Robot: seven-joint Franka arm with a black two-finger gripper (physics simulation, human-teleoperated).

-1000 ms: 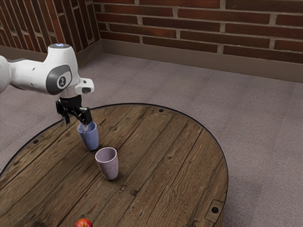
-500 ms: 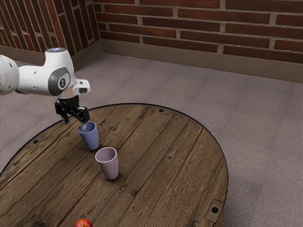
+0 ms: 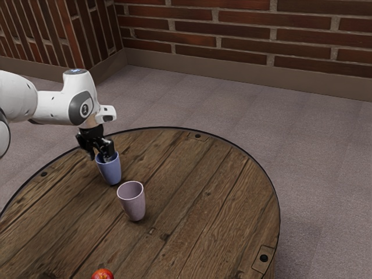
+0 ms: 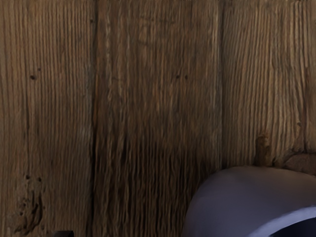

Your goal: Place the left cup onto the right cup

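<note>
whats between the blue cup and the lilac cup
Nothing. In the exterior view the blue cup and the lilac cup stand apart, with just a short strip of bare wooden table between them.

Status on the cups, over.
Gripper at rim of blue cup. Cup upright on table, not lifted. Mauve cup upright beside it, apart. Nothing between them.

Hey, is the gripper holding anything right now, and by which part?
Cannot be told. The gripper sits at the rim of the blue cup, which stands on the wooden table; whether it grips that rim is unclear.
</note>
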